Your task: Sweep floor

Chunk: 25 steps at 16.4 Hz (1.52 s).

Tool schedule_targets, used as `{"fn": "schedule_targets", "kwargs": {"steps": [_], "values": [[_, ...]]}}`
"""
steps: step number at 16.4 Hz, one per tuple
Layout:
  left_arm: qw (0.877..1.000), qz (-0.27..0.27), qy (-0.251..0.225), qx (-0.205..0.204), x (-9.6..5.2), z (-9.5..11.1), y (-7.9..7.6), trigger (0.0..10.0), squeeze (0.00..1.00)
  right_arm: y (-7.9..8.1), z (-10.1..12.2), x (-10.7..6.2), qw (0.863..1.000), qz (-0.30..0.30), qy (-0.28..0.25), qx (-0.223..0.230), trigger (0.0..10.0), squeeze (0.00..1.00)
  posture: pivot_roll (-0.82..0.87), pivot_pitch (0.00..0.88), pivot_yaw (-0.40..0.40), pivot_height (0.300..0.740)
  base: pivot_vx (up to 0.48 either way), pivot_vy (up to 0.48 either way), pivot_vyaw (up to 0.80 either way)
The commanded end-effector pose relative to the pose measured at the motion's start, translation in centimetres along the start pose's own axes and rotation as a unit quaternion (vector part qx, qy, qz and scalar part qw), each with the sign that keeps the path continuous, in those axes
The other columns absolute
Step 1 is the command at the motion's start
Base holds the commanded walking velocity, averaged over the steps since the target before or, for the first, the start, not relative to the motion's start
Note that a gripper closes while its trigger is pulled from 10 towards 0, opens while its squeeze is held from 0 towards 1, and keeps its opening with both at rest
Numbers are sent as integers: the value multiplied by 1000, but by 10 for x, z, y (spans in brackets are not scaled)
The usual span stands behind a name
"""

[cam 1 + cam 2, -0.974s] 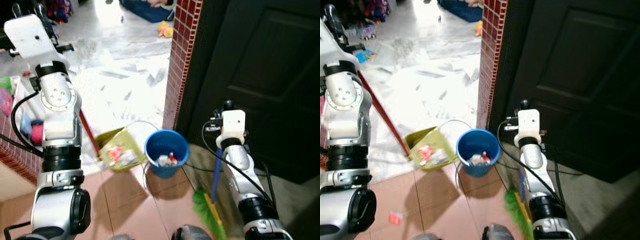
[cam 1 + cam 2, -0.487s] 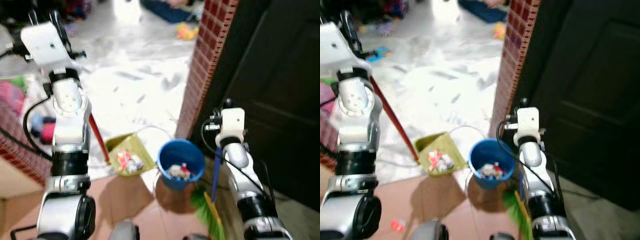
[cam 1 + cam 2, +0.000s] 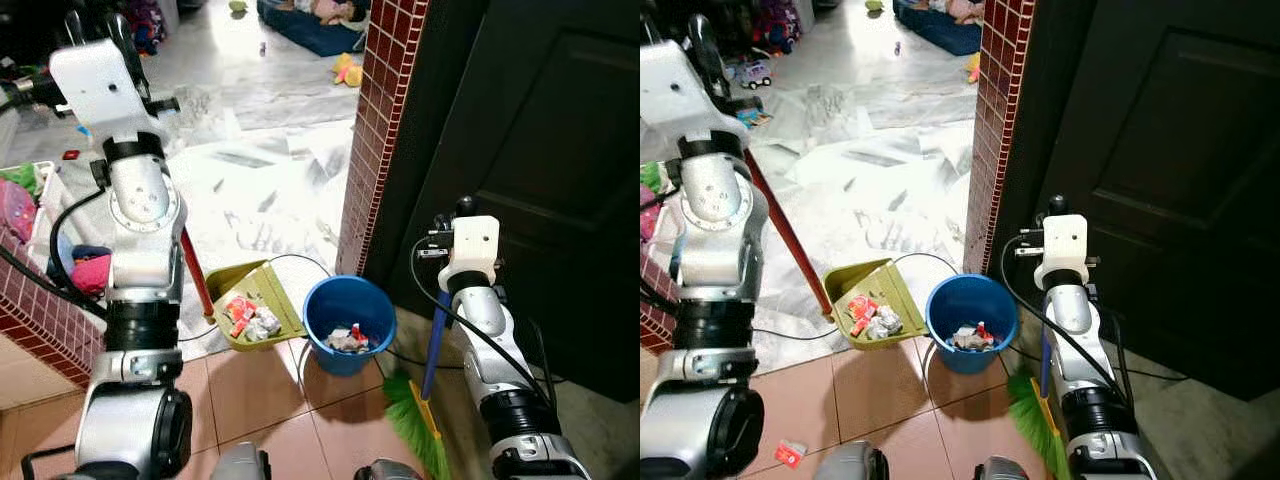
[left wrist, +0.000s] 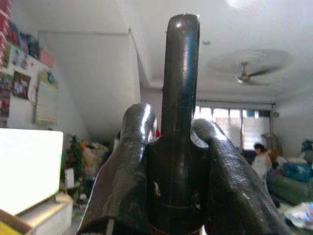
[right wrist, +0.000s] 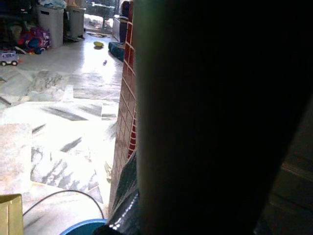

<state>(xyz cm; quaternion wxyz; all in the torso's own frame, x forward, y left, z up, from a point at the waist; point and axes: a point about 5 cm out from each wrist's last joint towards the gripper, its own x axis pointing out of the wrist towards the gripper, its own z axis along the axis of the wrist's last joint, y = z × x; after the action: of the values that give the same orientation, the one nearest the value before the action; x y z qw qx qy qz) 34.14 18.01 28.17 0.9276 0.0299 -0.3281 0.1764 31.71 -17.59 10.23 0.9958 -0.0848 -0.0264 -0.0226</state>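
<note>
My left hand [image 4: 178, 161] clamped around the dustpan's black handle top [image 4: 181, 63], green dustpan [image 3: 252, 305] of litter held up off the floor beside the blue bucket [image 3: 348, 322], my right hand closed on the blue broom handle [image 3: 433, 345], green bristles [image 3: 412, 428] on the tiles [image 3: 255, 385]

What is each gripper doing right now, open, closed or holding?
Left gripper: closed on the dustpan handle.
Right gripper: closed on the broom handle.
</note>
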Motion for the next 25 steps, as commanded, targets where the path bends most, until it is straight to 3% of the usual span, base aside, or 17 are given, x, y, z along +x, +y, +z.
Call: {"fn": "schedule_targets", "kwargs": {"steps": [1,6,8,18,25], "values": [[997,8,-75,-23,14,34,-1,10000,0,0,3,2,1000,0,-5,-3,10000,0,-6,0,9,740,0,0,0],[995,11,-93,-15,23,41,3,10000,0,1,3,2,1000,2,-6,-2,10000,0,-6,0,8,740,0,0,-320],[996,3,-79,-33,17,35,-6,10000,0,1,3,2,1000,2,-7,-2,10000,0,-6,0,8,740,0,0,0],[987,-127,-67,-70,-32,17,-93,10000,0,0,2,-2,1000,-4,-7,-2,10000,0,-56,0,32,740,0,0,0],[957,-238,-153,-56,-65,33,-146,10000,0,2,3,-2,1000,-8,-8,0,10000,0,-60,0,43,740,0,0,0]]}}
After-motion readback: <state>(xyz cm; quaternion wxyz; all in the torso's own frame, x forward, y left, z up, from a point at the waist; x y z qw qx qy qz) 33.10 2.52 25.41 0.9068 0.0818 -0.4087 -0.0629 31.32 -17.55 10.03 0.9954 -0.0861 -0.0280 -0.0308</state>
